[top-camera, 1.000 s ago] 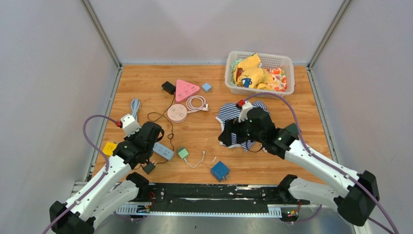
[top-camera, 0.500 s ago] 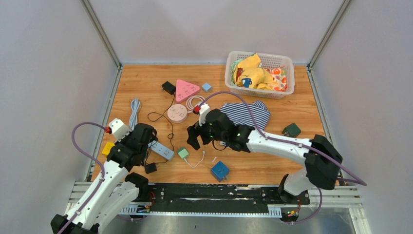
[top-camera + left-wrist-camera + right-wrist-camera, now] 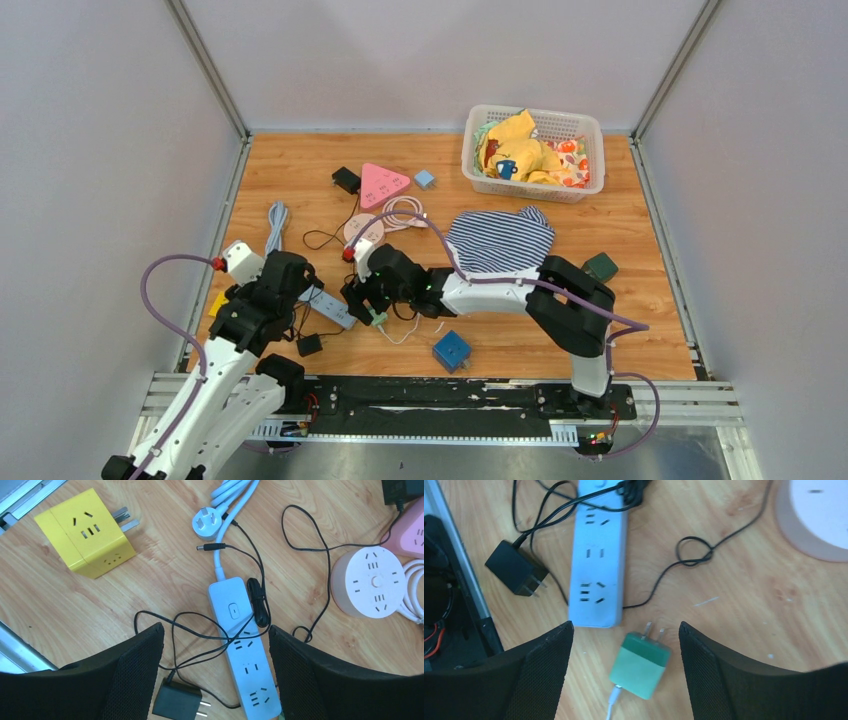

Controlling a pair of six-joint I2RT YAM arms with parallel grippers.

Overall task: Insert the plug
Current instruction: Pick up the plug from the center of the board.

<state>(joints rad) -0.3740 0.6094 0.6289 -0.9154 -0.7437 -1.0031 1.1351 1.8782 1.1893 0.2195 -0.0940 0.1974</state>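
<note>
The right arm is sweeping in from the right side to the overhead view's centre, stretched low, and the left tool (image 3: 216, 635) is springing open, empty. The right tool (image 3: 625, 627) is hovering wide open, holding nothing, over the small green plastic plug (image 3: 640, 666), which is lying at lower centre just beside the long light-blue power strip (image 3: 596, 555). It's likely light, rigid and slick, so I'd be pinching its flat sides, prongs clear.

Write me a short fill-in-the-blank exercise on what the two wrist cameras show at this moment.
The left gripper, above the power strip, is ____. The right gripper hangs open above a ____ charger. The cube adapter near the strip's cord is ____.
Missing words: open; green; yellow.
</note>
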